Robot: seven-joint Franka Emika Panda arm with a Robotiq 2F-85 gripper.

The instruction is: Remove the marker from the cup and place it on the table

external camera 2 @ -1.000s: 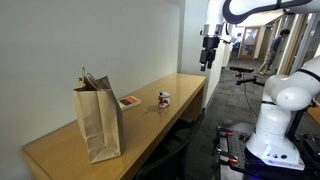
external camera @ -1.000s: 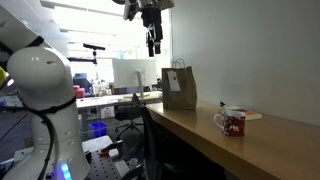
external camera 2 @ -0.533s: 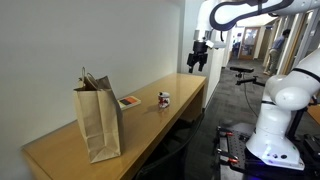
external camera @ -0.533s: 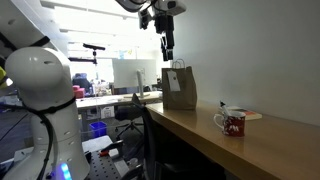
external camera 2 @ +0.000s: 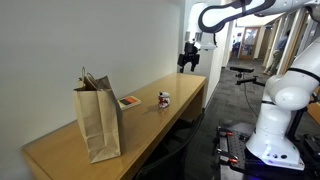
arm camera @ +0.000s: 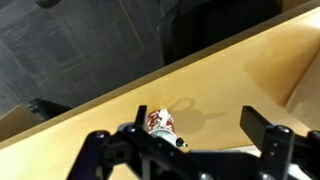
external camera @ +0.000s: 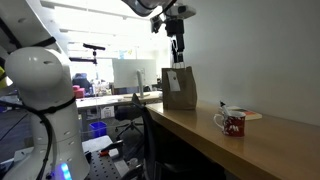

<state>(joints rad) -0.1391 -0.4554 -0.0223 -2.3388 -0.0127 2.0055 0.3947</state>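
Hovering high over the tabletop (external camera 2: pixel 150 120), the hand (external camera: pixel 178 48) is up in the air, well clear of everything. Wrist view: fingers (arm camera: pixel 262 135) spread wide, released, nothing between them. Far below sits the cup (arm camera: pixel 160 122), upright on the wood near the front edge, well apart from the bag (external camera 2: pixel 98 115). Marker? Standing in the cup, with its tip sticking up out of it.
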